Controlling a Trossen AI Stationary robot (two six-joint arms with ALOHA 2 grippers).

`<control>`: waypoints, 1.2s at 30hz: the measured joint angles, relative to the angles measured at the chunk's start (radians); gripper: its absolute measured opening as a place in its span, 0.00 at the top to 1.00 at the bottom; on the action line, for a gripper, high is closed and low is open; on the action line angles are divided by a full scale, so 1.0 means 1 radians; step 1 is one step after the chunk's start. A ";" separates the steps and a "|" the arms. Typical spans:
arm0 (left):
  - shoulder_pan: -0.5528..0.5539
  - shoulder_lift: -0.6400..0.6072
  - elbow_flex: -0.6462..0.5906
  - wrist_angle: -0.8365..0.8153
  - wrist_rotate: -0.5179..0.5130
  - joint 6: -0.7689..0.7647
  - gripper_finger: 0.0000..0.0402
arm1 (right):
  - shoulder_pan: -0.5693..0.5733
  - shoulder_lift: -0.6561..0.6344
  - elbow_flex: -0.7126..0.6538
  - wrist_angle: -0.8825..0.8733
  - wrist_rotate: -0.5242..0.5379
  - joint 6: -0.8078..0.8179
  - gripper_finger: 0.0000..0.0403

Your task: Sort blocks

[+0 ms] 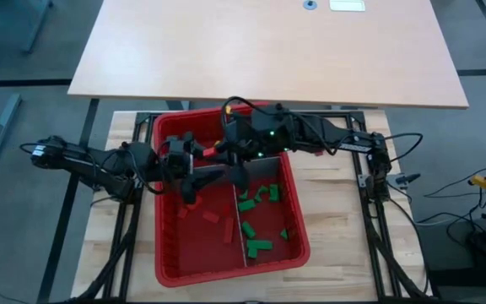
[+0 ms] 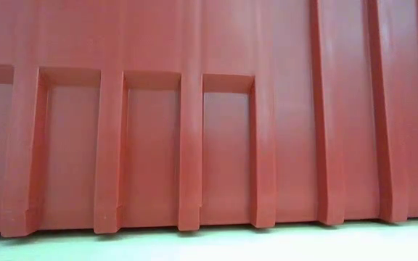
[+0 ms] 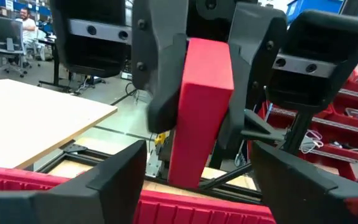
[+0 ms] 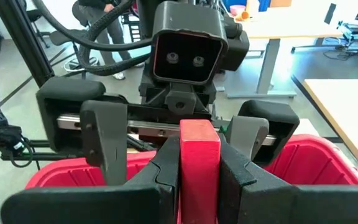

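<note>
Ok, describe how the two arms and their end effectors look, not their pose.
Both arms are dark, jointed, with black cables along them; small green lights glow on the right arm. The left end effector has broad black fingers on a silvery rail under a boxy two-lens camera. The right end effector has thick black fingers.

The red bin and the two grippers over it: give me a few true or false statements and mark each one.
1. The right gripper holds a red block. True.
2. The left gripper has its jaws shut. False: they stand open.
3. Green blocks lie in the right compartment of the bin. True.
4. The bin's left compartment holds blue blocks. False: the loose ones there are red.
</note>
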 joint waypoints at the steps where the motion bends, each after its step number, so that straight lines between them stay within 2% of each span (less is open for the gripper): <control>1: 0.000 0.003 0.000 -0.001 -0.005 -0.001 0.35 | 0.000 0.001 0.000 -0.002 -0.001 0.000 0.90; 5: 0.000 0.009 0.000 0.002 -0.008 -0.003 0.50 | -0.001 0.002 -0.001 0.000 -0.003 0.000 0.90; 11: 0.000 0.015 0.000 0.001 -0.002 0.019 0.91 | -0.003 0.002 -0.001 0.000 -0.020 0.007 0.90; 20: 0.000 0.012 0.000 -0.004 -0.004 0.038 0.91 | -0.005 0.002 -0.001 0.001 -0.031 0.012 0.90; 24: 0.000 0.004 0.000 -0.055 0.007 0.018 0.91 | -0.005 0.002 -0.002 -0.006 -0.030 0.027 0.90; 26: -0.002 -0.005 0.002 -0.109 0.020 -0.007 0.91 | -0.007 0.003 -0.003 -0.012 -0.026 0.043 0.83; 31: -0.029 -0.046 0.000 -0.319 0.051 -0.076 0.91 | -0.018 -0.005 -0.001 -0.001 -0.024 0.070 0.59; 33: -0.048 -0.072 0.000 -0.402 0.066 -0.117 0.91 | -0.019 -0.006 -0.001 -0.003 -0.024 0.071 0.53; 36: -0.069 -0.106 0.000 -0.565 0.148 -0.211 0.91 | -0.024 -0.008 -0.001 -0.009 -0.027 0.071 0.48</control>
